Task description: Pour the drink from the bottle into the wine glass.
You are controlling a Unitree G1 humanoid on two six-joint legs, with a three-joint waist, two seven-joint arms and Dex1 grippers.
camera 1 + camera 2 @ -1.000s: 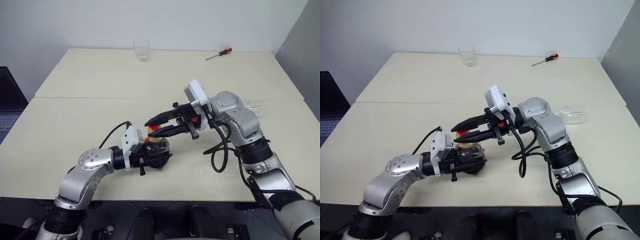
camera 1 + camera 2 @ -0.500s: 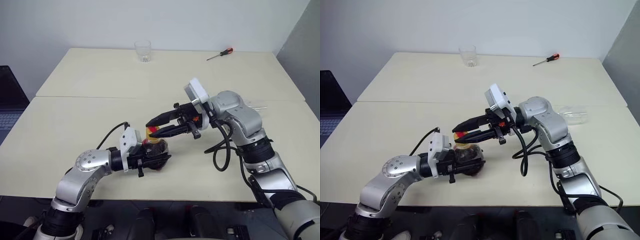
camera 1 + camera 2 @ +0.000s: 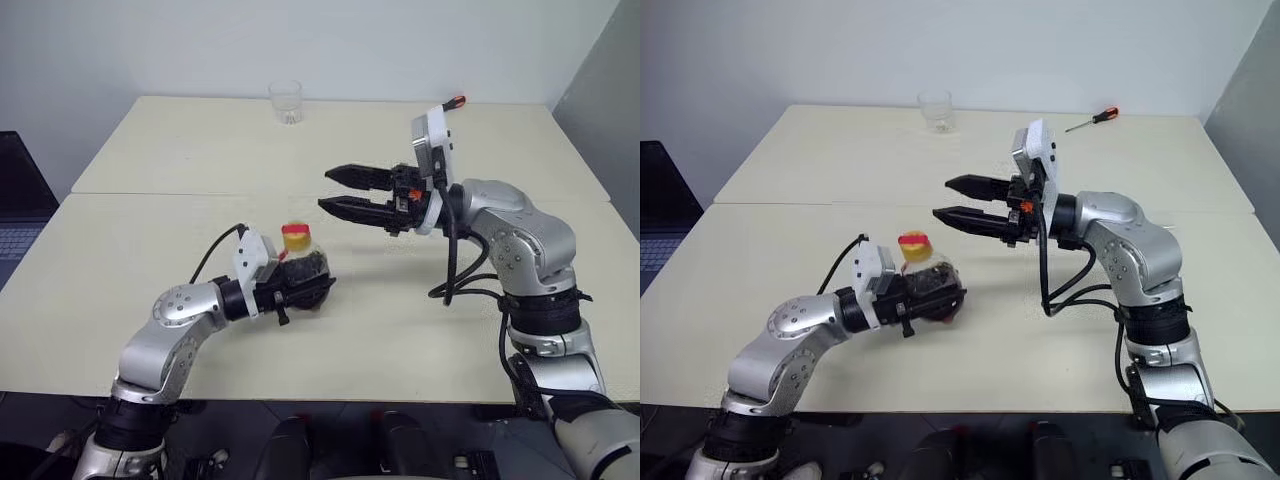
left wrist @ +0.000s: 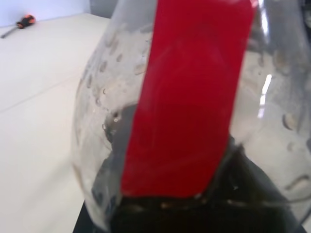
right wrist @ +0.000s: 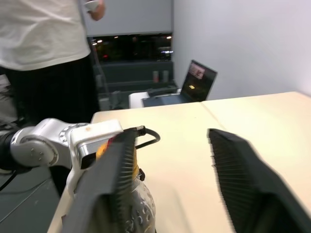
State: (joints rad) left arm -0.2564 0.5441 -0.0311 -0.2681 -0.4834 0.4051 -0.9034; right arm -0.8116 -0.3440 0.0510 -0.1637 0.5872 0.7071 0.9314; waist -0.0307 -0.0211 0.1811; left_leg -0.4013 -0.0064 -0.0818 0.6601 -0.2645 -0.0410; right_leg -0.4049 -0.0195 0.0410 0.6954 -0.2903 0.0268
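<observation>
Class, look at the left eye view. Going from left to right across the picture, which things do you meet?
Laptop → left gripper holding the bottle → right gripper → screwdriver.

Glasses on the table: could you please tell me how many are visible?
1: the tumbler at the table's far edge. Another may be hidden behind the right arm.

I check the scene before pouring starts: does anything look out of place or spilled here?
No spill shows. A screwdriver lies near the far edge of the table, a tool unrelated to pouring. The bottle seems to carry its yellow cap.
</observation>
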